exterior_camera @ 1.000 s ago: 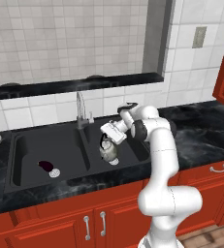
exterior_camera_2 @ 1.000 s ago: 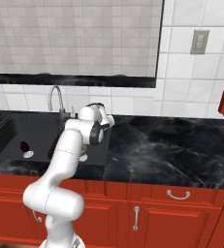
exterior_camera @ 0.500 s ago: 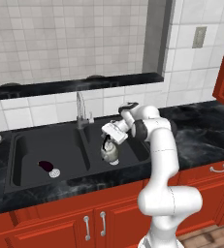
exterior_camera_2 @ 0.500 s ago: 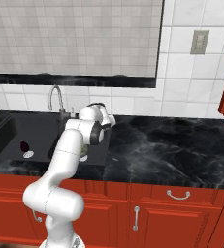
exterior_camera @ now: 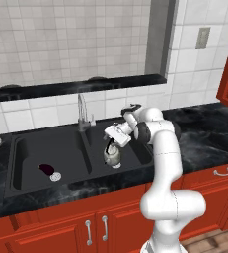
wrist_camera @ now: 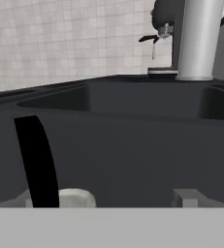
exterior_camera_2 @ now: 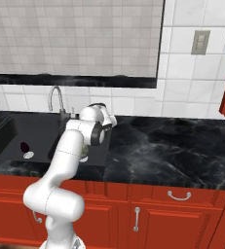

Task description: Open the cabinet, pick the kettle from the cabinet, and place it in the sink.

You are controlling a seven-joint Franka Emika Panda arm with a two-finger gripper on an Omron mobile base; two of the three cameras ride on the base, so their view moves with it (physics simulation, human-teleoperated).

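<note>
While gripper point(exterior_camera: 111, 144) is open beside its black hoop — kettle point(exterior_camera: 112, 156) white, rounded | inside sink point(exterior_camera: 31, 148)

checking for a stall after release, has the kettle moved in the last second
Yes. In the left base view the kettle has shifted slightly to the right in the sink's right basin, below and right of the faucet, under the end effector.

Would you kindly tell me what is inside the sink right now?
In the sink's right basin, the kettle stands under the gripper. In the left basin lie a small dark item and a pale one. The kettle's underside is hidden.
</note>
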